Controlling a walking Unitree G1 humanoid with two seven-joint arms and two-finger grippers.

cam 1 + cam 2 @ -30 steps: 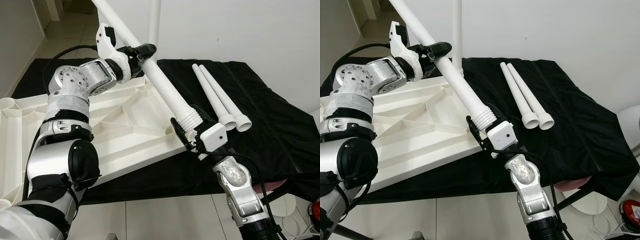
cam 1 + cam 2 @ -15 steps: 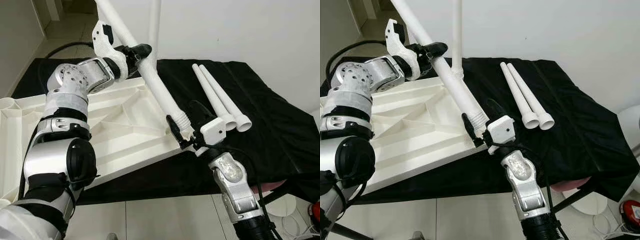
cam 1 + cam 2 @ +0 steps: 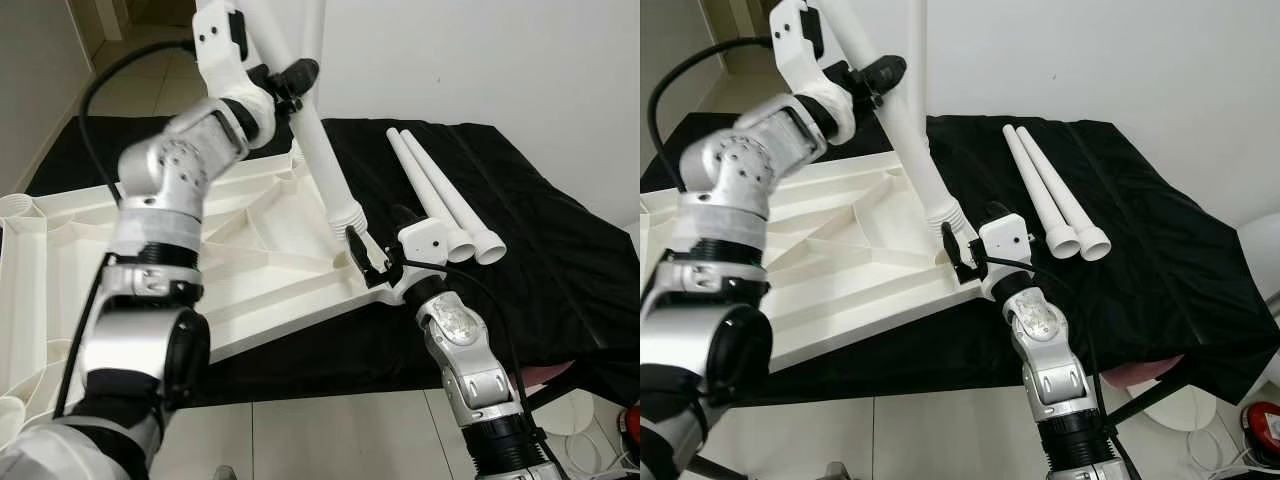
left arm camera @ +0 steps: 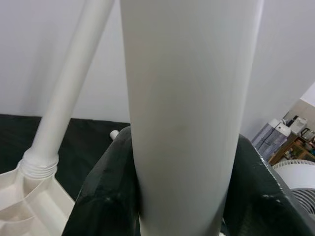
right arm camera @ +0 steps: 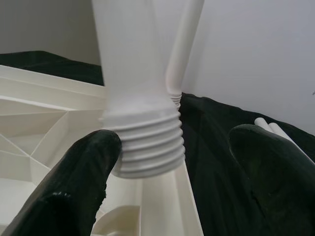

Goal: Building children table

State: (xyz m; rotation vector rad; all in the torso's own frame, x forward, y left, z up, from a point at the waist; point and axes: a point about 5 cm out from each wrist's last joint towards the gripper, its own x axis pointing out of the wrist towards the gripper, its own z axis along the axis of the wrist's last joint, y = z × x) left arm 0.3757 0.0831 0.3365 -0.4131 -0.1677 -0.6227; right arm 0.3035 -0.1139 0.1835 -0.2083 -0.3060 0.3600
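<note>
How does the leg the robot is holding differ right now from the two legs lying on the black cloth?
The held leg stands steeply tilted, threaded end down at the tabletop's near corner; the two loose legs lie flat on the black cloth. The left gripper clamps the held leg high up and the open right gripper brackets its thread, while nothing touches the loose legs. All three are white tapered tubes with a wider end.

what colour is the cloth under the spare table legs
Black cloth, under the two white legs; clearest in the left eye view.
</note>
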